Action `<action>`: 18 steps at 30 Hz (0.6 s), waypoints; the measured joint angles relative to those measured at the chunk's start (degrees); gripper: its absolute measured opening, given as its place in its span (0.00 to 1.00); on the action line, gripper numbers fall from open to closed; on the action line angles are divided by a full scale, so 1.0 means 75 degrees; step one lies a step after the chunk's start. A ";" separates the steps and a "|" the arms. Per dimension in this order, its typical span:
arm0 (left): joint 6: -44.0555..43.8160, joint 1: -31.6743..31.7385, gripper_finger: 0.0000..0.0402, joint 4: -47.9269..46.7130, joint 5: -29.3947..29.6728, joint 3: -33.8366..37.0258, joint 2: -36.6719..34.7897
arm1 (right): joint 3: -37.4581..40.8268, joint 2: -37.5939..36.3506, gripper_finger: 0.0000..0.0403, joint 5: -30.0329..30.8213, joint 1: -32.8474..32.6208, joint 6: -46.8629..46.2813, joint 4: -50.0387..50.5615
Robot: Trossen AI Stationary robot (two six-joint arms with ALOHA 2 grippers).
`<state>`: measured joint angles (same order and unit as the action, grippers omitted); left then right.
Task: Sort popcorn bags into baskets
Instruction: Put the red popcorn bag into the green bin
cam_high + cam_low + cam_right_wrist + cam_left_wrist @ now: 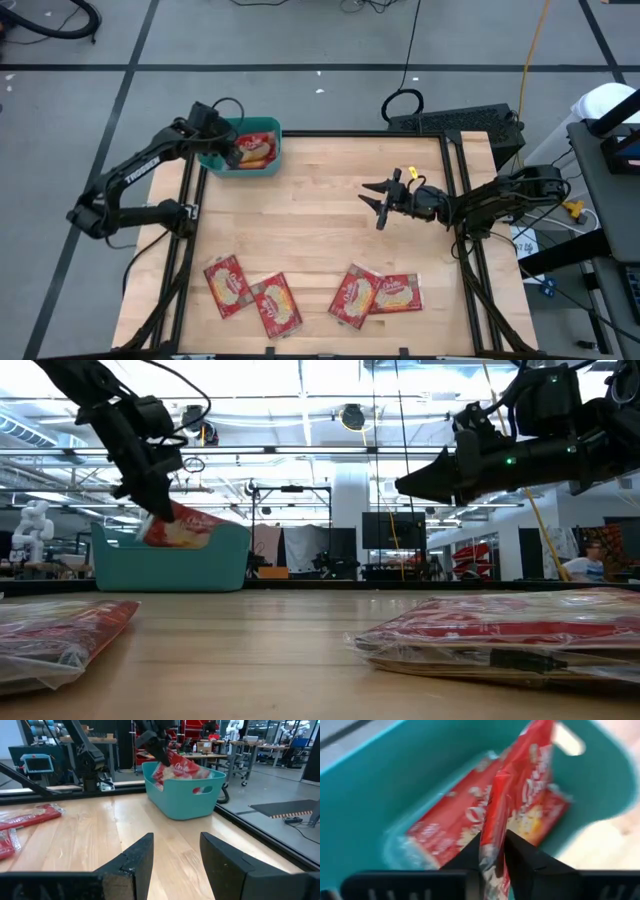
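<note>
Pinched edge-on between the left gripper's (pixel 492 857) nearly closed fingers, a red bag (pixel 520 795) hangs over the teal basket (pixel 268 165) at upper left, another bag (pixel 455 827) lying blurred inside. Right gripper (pixel 378 203), empty and half-spread, hovers mid-worktop; four bags (pixel 228 285) lie along the lower edge.

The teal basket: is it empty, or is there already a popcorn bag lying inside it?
Not empty. One red bag lies flat on the basket's floor.
</note>
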<state>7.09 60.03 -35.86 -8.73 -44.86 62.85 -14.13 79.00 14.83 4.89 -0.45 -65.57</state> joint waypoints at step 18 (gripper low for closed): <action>-0.0041 -0.0152 0.60 0.0299 0.1993 0.0000 0.0065 | 0.0000 0.0000 0.39 0.0005 0.0000 -0.0047 0.0098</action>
<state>6.79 58.89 -33.62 6.22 -44.86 63.33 -14.13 79.00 14.87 4.89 -0.80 -64.84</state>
